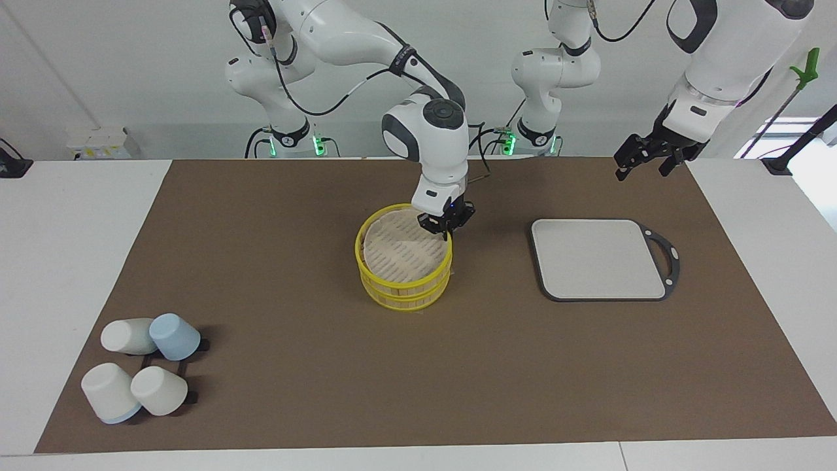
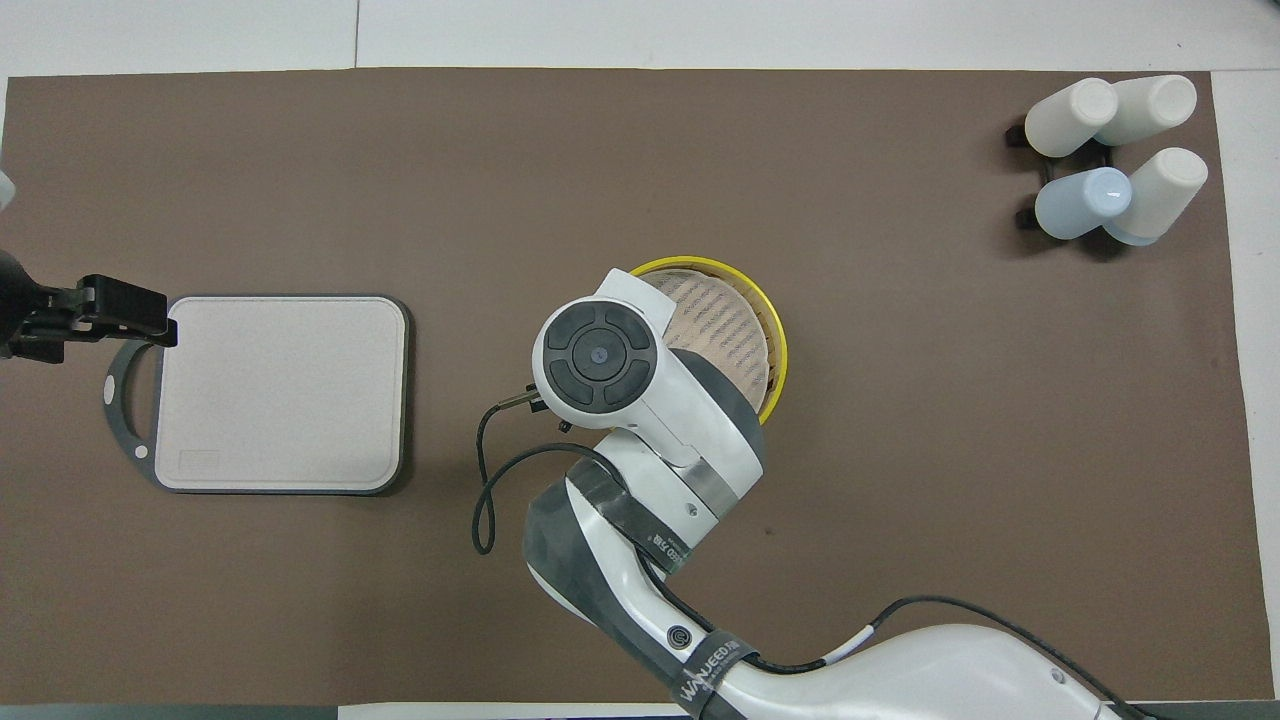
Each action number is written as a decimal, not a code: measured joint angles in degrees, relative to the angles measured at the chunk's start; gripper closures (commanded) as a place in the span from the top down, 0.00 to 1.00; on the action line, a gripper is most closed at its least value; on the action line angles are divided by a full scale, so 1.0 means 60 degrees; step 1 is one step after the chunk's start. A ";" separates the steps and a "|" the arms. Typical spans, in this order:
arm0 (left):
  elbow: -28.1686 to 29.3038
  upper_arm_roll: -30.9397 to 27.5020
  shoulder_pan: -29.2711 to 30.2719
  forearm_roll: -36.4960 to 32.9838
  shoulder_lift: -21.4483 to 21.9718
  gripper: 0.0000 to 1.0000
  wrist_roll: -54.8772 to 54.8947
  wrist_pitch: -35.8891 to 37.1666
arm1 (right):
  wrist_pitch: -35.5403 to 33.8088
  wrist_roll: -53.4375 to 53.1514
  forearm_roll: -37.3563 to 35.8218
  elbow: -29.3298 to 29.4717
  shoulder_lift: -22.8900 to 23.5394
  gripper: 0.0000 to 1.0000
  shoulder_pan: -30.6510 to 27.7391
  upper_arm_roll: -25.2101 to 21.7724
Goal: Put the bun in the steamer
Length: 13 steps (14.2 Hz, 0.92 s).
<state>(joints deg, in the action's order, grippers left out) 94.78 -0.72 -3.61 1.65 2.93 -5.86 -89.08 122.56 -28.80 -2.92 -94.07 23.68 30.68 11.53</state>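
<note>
A white desk (image 1: pixel 65 261) carried a brown mat (image 1: pixel 261 307) that covered most of its top. The steamer (image 1: pixel 402 294) stood near the middle of the mat, a round basket with yellow rims and a tan slatted surface showing inside it. The right arm reached in from its own end of the desk and bent steeply down, and the right gripper (image 1: pixel 448 229) sat at the steamer's rim, on the part of the rim nearest the robots and toward the left arm's end. Its fingertips were clenched together there, apparently pinching that rim. From overhead the arm's wrist covered the gripper and part of the steamer (image 2: pixel 775 340), so the contact itself showed only in the facing view. A flat grey board (image 1: pixel 598 258) with a dark border and a ring handle lay on the mat beside the steamer, toward the left arm's end of the desk, well apart from the basket. The left gripper (image 1: pixel 644 158) waited in the air over the handle end of the board (image 2: pixel 280 390), its fingers spread and grasping nothing. Four cups (image 1: pixel 140 366), three white and one pale blue, lay tipped on a small black rack at the mat's corner farthest from the robots, at the right arm's end.
</note>
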 measured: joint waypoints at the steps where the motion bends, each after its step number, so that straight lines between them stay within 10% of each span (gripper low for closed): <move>1: -0.0001 0.0000 0.0005 0.0000 0.0000 1.00 0.0003 -0.0009 | 0.0091 -0.0006 0.0000 -0.0056 0.0000 0.00 -0.0001 0.0000; 4: -0.0007 0.0003 0.0010 0.0000 0.0000 1.00 0.0011 -0.0012 | 0.0389 -0.0009 -0.0005 -0.0259 -0.0010 0.00 -0.0001 -0.0002; 10: -0.0009 0.0027 0.0010 -0.0047 0.0000 1.00 0.0306 -0.0040 | 0.0675 -0.0038 0.0021 -0.0415 -0.0026 0.94 0.0004 0.0032; 13: -0.0009 0.0019 0.0018 -0.0051 0.0000 1.00 0.0399 -0.0097 | 0.0680 -0.0049 0.0022 -0.0415 -0.0026 1.00 0.0011 0.0033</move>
<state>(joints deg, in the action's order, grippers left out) 94.72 -0.61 -3.50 1.34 2.92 -3.46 -89.66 126.64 -29.09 -2.79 -96.56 23.52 30.75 11.73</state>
